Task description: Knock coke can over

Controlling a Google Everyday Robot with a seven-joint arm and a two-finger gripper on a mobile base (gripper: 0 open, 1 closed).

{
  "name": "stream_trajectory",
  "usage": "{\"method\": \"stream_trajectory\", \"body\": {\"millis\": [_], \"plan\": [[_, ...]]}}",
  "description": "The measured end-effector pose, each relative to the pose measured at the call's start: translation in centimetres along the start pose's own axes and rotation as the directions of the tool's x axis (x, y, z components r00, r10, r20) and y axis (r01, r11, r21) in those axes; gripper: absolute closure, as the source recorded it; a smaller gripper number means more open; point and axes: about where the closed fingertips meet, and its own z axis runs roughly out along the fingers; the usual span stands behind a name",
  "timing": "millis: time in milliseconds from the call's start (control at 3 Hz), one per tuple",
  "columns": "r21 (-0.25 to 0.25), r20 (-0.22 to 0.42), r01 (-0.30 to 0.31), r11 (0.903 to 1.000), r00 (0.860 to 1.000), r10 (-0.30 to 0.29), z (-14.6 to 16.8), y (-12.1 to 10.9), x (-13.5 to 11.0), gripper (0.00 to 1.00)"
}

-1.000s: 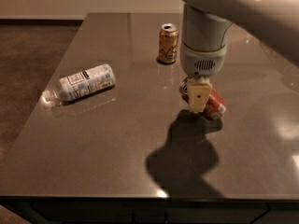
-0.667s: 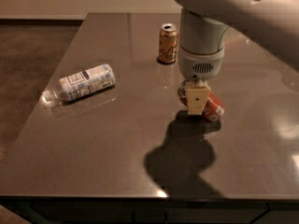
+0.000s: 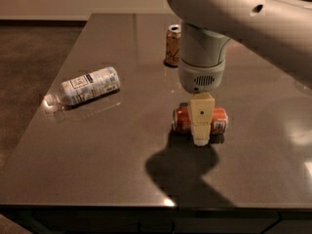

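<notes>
The coke can (image 3: 182, 120) is red-orange and lies on its side on the dark table (image 3: 112, 155), right of centre, with its length running left to right. My gripper (image 3: 201, 134) hangs straight down from the big grey arm (image 3: 202, 62), right over the middle of the can. Its cream-coloured front covers the can's middle, so only the can's two ends show. I cannot tell whether the gripper touches the can.
A gold-tan can (image 3: 172, 45) stands upright at the back, behind the arm. A clear plastic bottle with a white label (image 3: 85, 87) lies on its side at the left. The table's front edge (image 3: 146, 206) runs near the bottom of the view.
The can now lies flat, with both ends showing beside the gripper; earlier it was tilted, and both ends showed too. The gripper has come toward the front of the table.
</notes>
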Motion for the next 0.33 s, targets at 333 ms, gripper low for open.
{"method": "stream_trajectory", "body": {"millis": [333], "plan": [[0.0,0.0,0.0,1.0,1.0,0.0,0.0,0.0,0.0,0.0]]}}
